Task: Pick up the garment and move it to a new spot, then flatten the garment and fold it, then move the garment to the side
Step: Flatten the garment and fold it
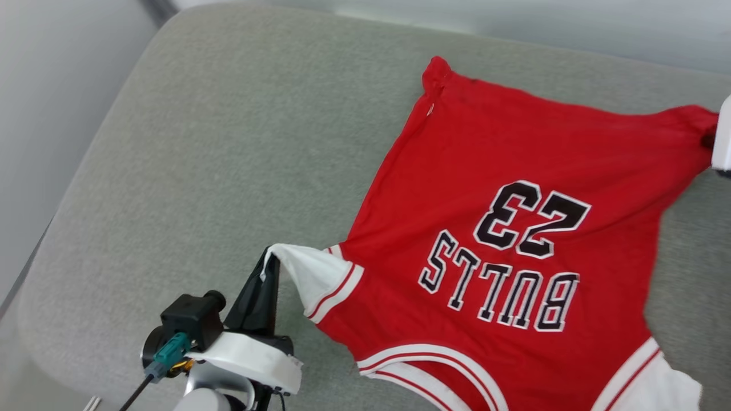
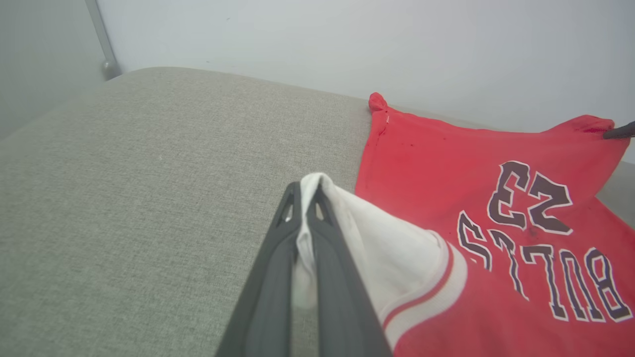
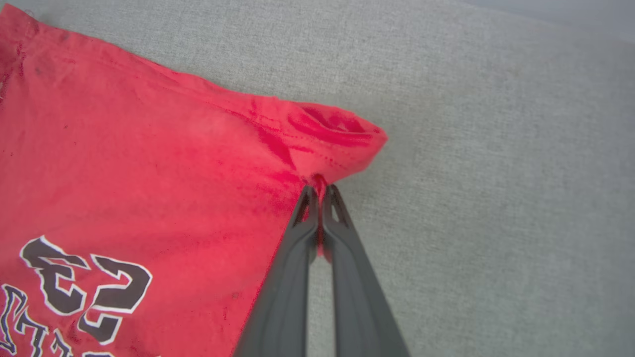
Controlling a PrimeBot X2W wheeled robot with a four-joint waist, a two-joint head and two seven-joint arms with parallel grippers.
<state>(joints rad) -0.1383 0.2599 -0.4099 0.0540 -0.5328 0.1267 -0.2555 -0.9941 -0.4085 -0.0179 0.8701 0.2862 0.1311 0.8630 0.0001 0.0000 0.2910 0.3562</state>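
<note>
Left pincer [image 1: 269,261] on garment [image 1: 502,148] sleeve [image 1: 311,274] (grey cushion [image 1: 228,142] beneath, wall [image 2: 347,44] beyond)

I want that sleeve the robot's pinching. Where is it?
In the head view the white sleeve sits low, left of middle, at the left edge of the red jersey over the grey cushion, its tip pinched in the left gripper.

surface: grey-green fabric cushion [image 1: 228,142] | on it: red garment [image 1: 485,171], spread out, numerals up
</note>
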